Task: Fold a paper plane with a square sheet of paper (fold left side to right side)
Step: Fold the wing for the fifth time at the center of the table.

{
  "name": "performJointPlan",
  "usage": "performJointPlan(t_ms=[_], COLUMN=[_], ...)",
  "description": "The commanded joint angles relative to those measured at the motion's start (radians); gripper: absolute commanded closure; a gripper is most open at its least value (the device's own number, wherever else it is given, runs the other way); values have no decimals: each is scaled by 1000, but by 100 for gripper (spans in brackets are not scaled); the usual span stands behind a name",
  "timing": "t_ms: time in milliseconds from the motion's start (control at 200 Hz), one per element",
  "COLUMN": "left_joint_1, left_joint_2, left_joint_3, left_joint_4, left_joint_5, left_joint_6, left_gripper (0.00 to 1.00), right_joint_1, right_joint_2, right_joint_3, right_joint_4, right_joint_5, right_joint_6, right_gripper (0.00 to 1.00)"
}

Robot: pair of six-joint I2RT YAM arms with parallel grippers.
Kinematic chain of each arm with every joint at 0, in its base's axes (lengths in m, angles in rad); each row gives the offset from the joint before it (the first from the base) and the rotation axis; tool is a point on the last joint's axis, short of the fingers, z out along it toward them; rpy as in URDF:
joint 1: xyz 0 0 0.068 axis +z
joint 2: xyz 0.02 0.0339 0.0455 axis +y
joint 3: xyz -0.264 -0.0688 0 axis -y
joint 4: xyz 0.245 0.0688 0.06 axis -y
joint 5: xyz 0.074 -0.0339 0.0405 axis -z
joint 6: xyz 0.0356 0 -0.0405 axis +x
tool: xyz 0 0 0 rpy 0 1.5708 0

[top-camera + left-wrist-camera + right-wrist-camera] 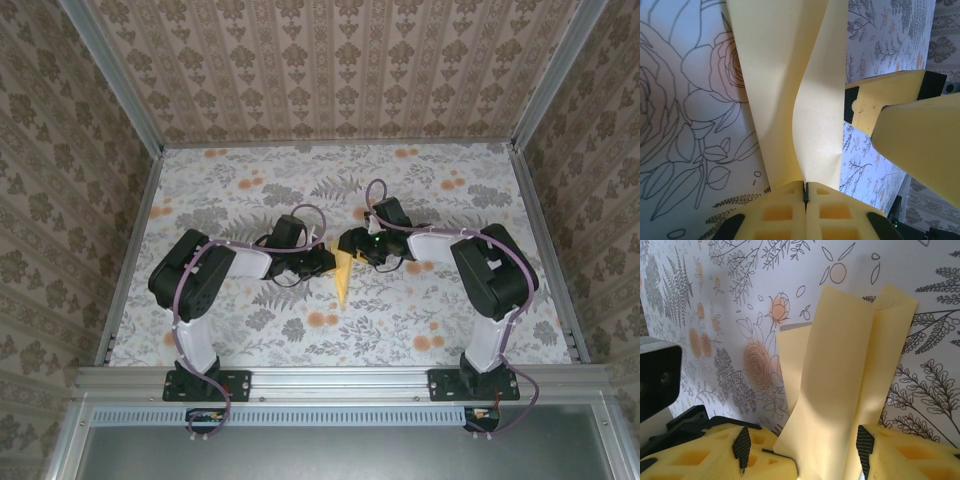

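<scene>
Here's the paper plane point(343, 276), a narrow yellow dart near the middle of the table, sharp tip pointing toward the arm bases. Up close it's thin, matte, unprinted paper point(785, 75), and one flap curls away from the other in a soft curve. From the right wrist, two long folded panels point(840, 390) stand up off the cloth with a crease between them.

The left gripper point(805, 192) is clamped tight on the paper plane's end. Its blocky yellow fingers point(785, 212) are pressed together, and the paper comes out of the seam between them. The right gripper point(802, 450) straddles the paper with its jaws apart. Its black ribbed pads point(742, 445) sit either side of the panels, and the left one is clear of the edge.

Underneath is a pale cloth point(250, 190) printed with grey ferns, outlined roses and small orange blotches. Beige damask wallpaper point(340, 70) covers the walls on three sides, and an aluminium rail point(340, 378) runs along the near edge.
</scene>
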Motion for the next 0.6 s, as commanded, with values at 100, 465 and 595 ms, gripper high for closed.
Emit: performJointPlan(t_ms=[100, 465, 595], left_joint_1=[13, 15, 15], left_joint_2=[10, 21, 27], left_joint_3=[27, 49, 53], left_joint_4=[-14, -43, -46], left_joint_5=[-5, -37, -40], left_joint_6=[35, 57, 60], left_gripper=[100, 99, 99], right_joint_1=[11, 25, 27], right_joint_2=[36, 71, 76], right_joint_3=[40, 94, 95], right_joint_4=[-49, -209, -218], right_joint_5=[2, 64, 68], right_joint_6=[-3, -48, -52], right_gripper=[38, 38, 38])
